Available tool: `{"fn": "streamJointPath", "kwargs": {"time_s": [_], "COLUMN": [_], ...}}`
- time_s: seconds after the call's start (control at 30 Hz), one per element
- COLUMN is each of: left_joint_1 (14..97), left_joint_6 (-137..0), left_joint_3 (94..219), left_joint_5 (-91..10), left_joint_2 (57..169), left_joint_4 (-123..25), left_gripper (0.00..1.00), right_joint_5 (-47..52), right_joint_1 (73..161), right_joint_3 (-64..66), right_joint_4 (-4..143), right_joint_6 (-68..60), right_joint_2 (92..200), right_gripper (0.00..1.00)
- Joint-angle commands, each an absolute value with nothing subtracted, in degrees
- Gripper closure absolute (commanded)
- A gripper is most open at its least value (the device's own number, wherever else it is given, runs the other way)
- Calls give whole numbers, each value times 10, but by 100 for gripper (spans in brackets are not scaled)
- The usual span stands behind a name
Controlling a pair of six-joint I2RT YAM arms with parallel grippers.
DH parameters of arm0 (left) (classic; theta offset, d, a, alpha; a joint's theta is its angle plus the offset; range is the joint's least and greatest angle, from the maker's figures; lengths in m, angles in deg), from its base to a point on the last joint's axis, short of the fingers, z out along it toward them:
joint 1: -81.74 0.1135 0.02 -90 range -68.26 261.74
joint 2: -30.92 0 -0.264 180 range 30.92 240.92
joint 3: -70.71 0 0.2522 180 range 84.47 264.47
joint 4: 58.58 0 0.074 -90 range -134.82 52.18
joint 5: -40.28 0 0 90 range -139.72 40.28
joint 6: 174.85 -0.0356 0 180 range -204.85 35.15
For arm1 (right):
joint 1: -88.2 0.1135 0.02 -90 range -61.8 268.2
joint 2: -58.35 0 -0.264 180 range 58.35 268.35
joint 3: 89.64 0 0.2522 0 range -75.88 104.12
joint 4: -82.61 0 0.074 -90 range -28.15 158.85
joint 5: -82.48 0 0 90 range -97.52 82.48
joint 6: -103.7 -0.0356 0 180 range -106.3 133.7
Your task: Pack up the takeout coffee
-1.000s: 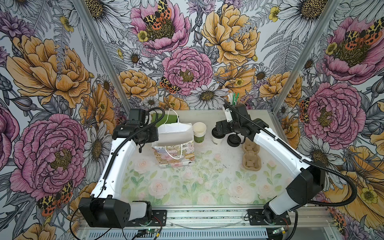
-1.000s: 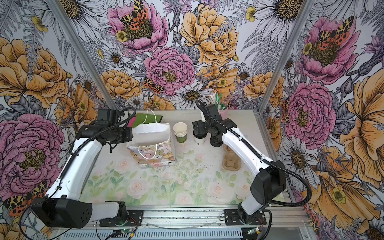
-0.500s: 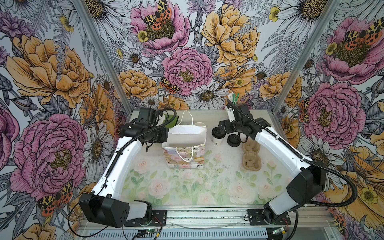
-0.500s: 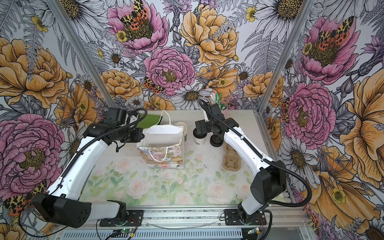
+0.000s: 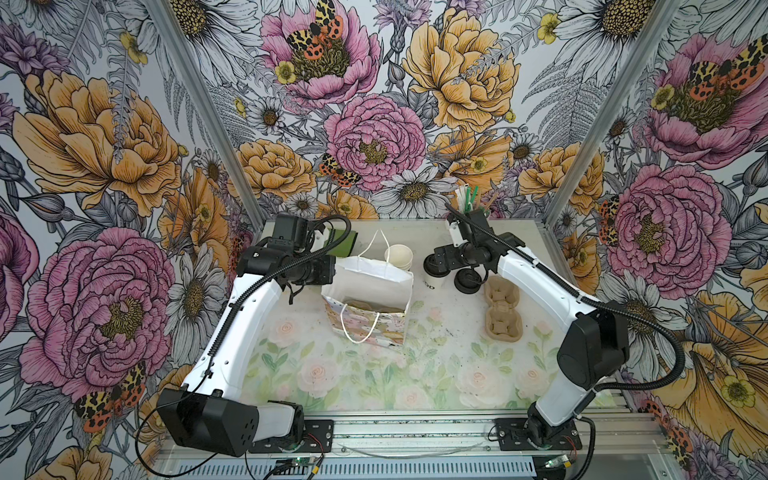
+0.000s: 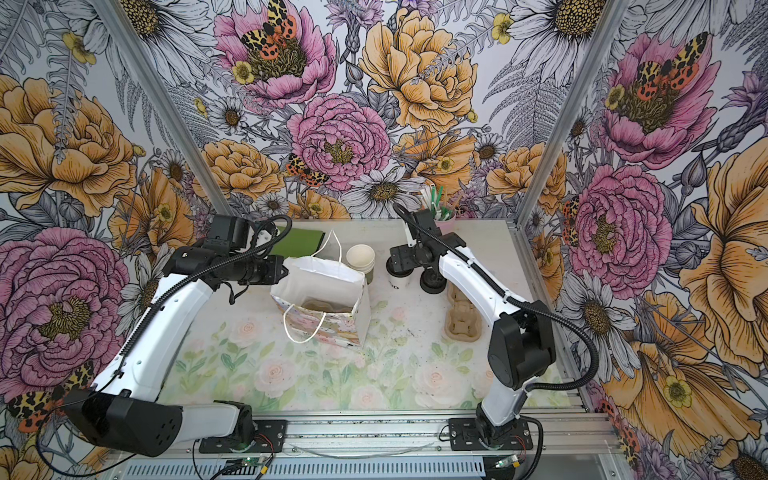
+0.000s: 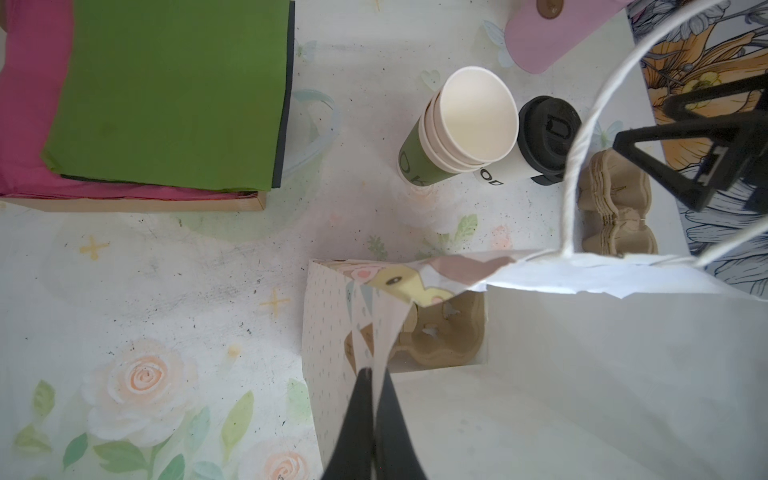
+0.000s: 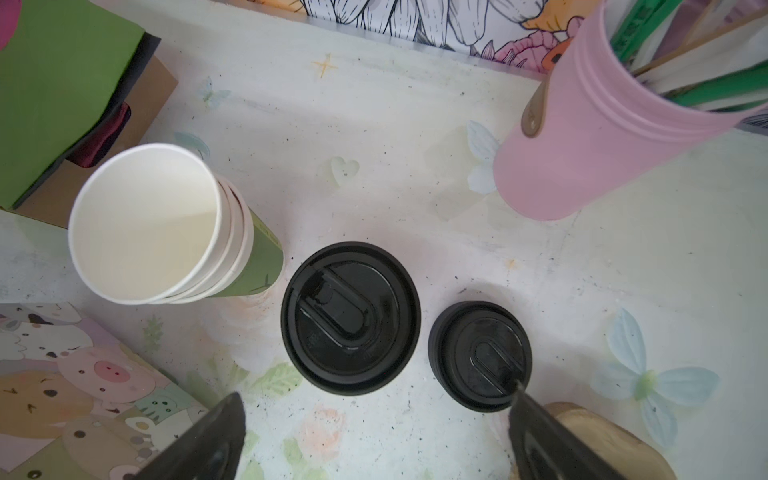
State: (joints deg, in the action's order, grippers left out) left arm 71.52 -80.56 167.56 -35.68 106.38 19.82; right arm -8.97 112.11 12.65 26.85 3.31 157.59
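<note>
Takeout coffee stands upright on the surface, just beside the paper bag. Left pincer is clamped on the bag rim; right pincer hangs wide above the coffee. Step, as judged: approach. Next: lower, straddle the coffee, close gently.

Takeout coffee lid is glossy plastic; bag seems matt paper.
</note>
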Motion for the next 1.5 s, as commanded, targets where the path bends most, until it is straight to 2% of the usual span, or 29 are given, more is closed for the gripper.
{"fn": "streamJointPath", "kwargs": {"time_s": [0.0, 0.4, 1.47], "left_joint_1": [719, 711, 701], "left_joint_6": [-810, -810, -805], "left_joint_3": [1666, 1665, 1662], "left_joint_5": [-350, -360, -361], "left_joint_2": [1056, 1068, 1073], "left_joint_4": [198, 196, 181], "left_gripper": [100, 100, 98], "right_joint_5": [-64, -51, -42], "right_joint_1": [1117, 1117, 1117], "right_joint_3": [158, 208, 265], "right_joint_4": [265, 254, 200], "right_joint_6": [44, 57, 86], "right_joint_2": [1601, 1678, 1755], "right_gripper": [1, 1, 1]}}
